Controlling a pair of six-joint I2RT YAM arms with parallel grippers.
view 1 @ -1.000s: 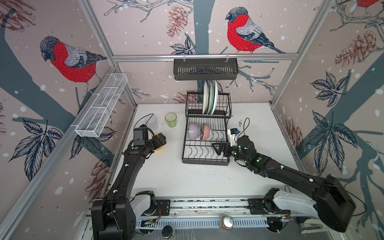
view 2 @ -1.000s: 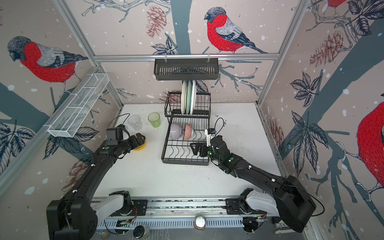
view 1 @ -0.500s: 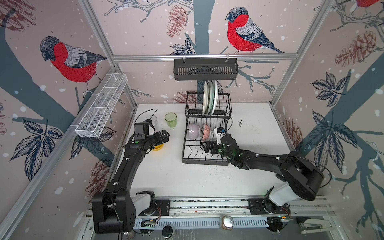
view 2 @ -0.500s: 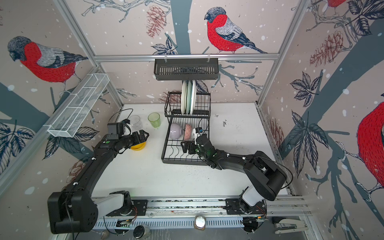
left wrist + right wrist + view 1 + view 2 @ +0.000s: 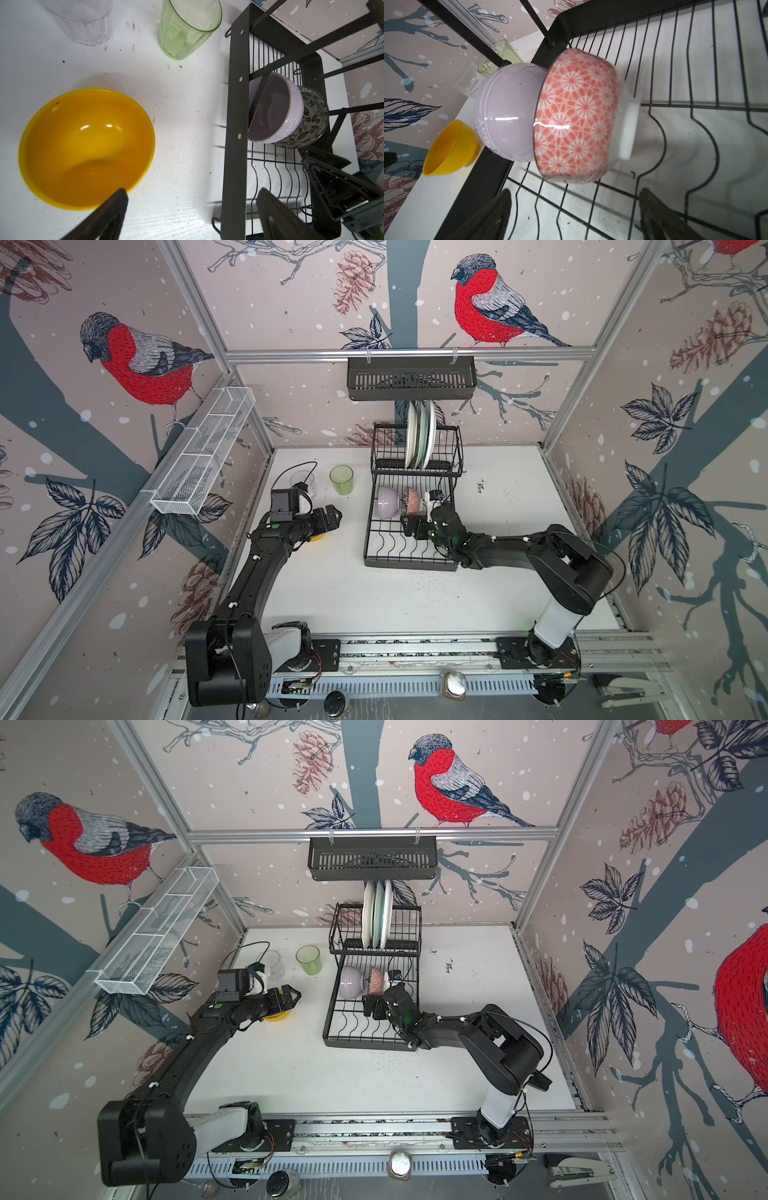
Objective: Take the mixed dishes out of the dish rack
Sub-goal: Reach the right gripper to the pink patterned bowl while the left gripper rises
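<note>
Pink-patterned bowl (image 5: 575, 116) leans on lilac bowl (image 5: 506, 112) in dish rack (image 5: 409, 563); right gripper (image 5: 575, 191) at its 6 o'clock and left gripper (image 5: 192, 189) both gape empty.

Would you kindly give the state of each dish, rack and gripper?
yellow bowl, upright on table
green glass, upright on table
clear glass, upright on table
lilac bowl, on its side, lower tier
pink bowl, on its side against lilac bowl
plates, on edge, upper tier
dish rack, partly unloaded
left gripper, open, empty
right gripper, open, empty
</note>
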